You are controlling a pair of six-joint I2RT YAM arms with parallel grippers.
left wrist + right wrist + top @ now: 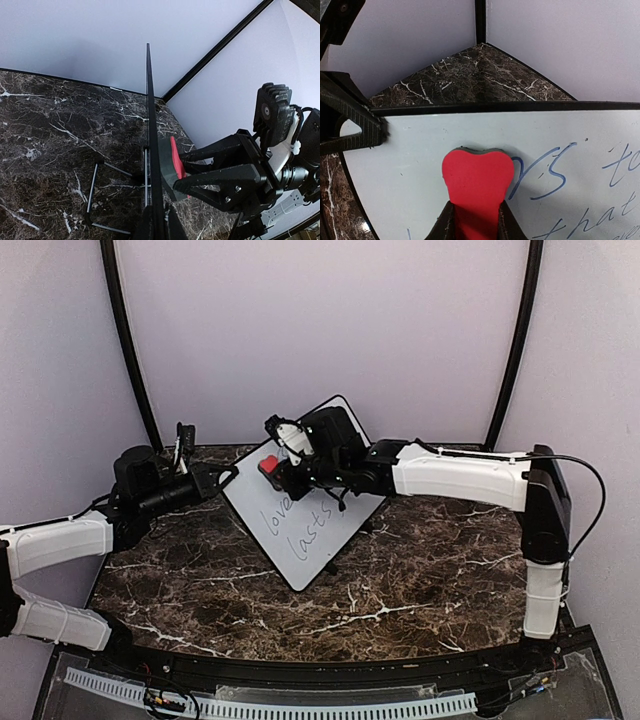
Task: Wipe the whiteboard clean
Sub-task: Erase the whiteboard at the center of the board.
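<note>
The whiteboard (300, 532) is held tilted above the marble table, with dark handwriting on its lower half. My left gripper (222, 478) is shut on its left edge. In the left wrist view the whiteboard (149, 120) runs edge-on up from my left gripper (159, 226). My right gripper (277, 472) is shut on a red eraser (268, 466) with a grey pad, pressed flat against the board's upper part. In the right wrist view the eraser (477, 172) sits between my right gripper (476, 220) fingers on the whiteboard (410, 150), just left of blue writing (545, 170).
The board's thin wire stand (95, 185) hangs in the air behind it. Black curved poles (128, 350) rise at the back corners against lilac walls. A perforated white strip (300, 708) lines the near edge.
</note>
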